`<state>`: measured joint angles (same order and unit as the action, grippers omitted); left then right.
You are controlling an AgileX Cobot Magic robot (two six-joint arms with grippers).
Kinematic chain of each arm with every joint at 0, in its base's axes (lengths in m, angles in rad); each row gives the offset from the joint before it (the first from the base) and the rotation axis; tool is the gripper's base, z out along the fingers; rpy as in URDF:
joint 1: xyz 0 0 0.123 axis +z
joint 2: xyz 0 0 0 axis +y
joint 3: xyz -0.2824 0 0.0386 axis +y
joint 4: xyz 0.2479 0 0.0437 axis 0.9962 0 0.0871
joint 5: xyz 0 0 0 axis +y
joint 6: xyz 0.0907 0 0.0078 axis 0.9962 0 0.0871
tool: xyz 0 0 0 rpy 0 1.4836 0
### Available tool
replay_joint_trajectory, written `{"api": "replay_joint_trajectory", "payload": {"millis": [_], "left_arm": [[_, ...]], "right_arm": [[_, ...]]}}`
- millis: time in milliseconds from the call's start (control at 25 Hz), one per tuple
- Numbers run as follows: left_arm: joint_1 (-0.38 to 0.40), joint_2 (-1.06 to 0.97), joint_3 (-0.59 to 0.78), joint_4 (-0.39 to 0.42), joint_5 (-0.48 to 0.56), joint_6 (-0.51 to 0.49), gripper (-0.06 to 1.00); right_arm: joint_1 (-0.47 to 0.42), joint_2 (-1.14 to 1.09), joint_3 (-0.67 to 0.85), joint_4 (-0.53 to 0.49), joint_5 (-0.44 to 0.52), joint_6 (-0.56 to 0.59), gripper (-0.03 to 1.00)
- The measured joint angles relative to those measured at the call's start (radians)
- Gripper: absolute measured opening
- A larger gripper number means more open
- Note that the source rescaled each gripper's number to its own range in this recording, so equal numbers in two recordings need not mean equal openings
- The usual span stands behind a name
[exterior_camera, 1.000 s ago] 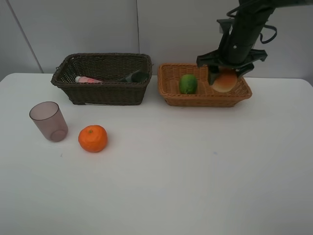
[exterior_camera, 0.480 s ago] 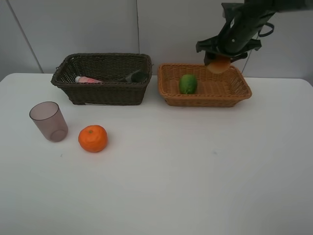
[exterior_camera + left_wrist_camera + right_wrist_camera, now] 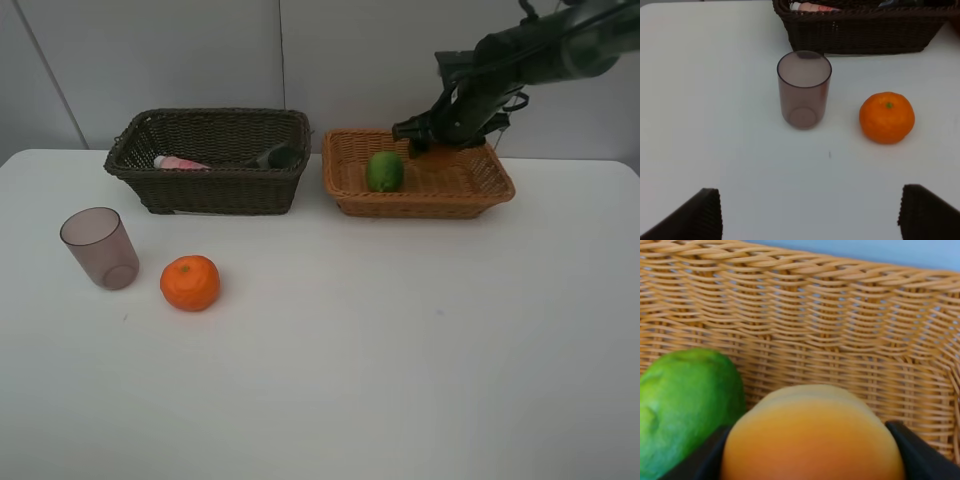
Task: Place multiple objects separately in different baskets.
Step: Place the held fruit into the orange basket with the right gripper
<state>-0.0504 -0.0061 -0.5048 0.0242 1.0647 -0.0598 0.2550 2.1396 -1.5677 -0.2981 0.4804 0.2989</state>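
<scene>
My right gripper [image 3: 440, 133] [image 3: 812, 460] is at the back of the light orange-tan basket [image 3: 420, 205], shut on the orange-red round fruit [image 3: 812, 440]. The fruit sits close to the green lime-like fruit [image 3: 385, 171] [image 3: 685, 405] and to the basket's woven wall [image 3: 840, 315]. The dark brown basket [image 3: 210, 190] [image 3: 865, 35] holds the pink bottle [image 3: 180, 163] [image 3: 810, 7] and the black bottle [image 3: 277, 155]. The purplish cup [image 3: 98, 247] [image 3: 804, 89] and the tangerine [image 3: 190, 283] [image 3: 887, 117] stand on the table. My left gripper [image 3: 812, 215] is open, short of both.
The white table [image 3: 400, 340] stretches bare in the middle and on the right in front of the baskets. A grey wall [image 3: 200, 60] stands right behind them. The two baskets sit side by side with a narrow gap between them.
The right gripper carried the orange-red fruit from above the tan basket's right part to its back. The arm now leans in low from the right. Everything else is unmoved.
</scene>
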Motion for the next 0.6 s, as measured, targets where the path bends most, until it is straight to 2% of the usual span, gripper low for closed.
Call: {"api": "replay_joint_trajectory", "payload": {"millis": [280, 360, 480, 600], "left_arm": [[0.0, 0.0, 0.0, 0.0, 0.0, 0.0, 0.92], [0.0, 0.0, 0.0, 0.0, 0.0, 0.0, 0.92], [0.0, 0.0, 0.0, 0.0, 0.0, 0.0, 0.92], [0.0, 0.0, 0.0, 0.0, 0.0, 0.0, 0.92]], "right_arm": [[0.0, 0.029, 0.0, -0.008, -0.005, 0.0, 0.5], [0.0, 0.029, 0.0, -0.011, -0.005, 0.0, 0.59], [0.0, 0.029, 0.0, -0.016, -0.005, 0.0, 0.82], [0.0, 0.025, 0.0, -0.018, -0.005, 0.0, 0.91]]}}
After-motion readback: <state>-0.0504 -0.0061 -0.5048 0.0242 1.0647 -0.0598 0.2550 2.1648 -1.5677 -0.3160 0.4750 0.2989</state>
